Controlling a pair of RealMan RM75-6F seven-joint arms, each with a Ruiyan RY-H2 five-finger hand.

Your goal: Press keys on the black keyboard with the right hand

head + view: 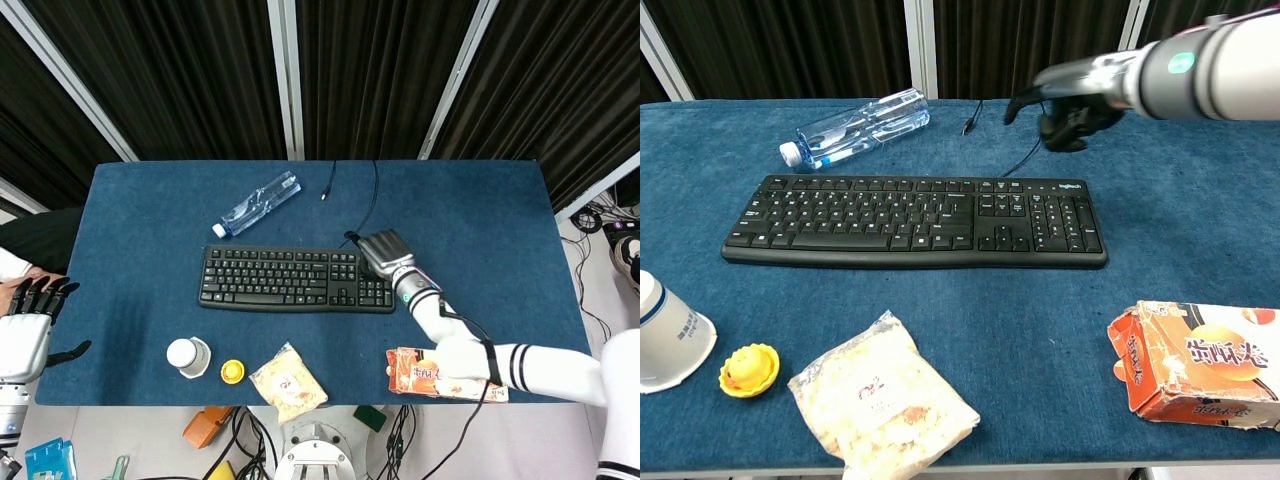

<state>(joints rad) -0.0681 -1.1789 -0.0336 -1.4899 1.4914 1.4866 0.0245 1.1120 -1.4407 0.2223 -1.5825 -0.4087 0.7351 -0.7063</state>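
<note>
- My right hand (381, 252) is up in the air over the right end of the black keyboard (297, 279), above the number keys.
- In the chest view that hand (1068, 106) sits above the far right corner of the keyboard (914, 221). One finger sticks out to the left and the others curl in. It holds nothing.
- I cannot see it touching any key.
- The keyboard lies flat in the middle of the blue table (130, 240), long side facing me. Its thin black cable (366, 215) runs off toward the far edge.
- My left hand (25, 325) is way off at the left edge of the table, fingers spread apart, holding nothing. Only the head view shows it.
- A clear water bottle (256, 203) lies on its side behind the keyboard, on the left.
- On the near side I see a white cup (187, 356) standing upside down, with a small yellow thing (232, 371) just beside it.
- A clear bag of snacks (288, 380) lies next to that yellow thing.
- An orange snack box (447, 374) lies near the right front edge, and my right arm passes over it in the head view.
</note>
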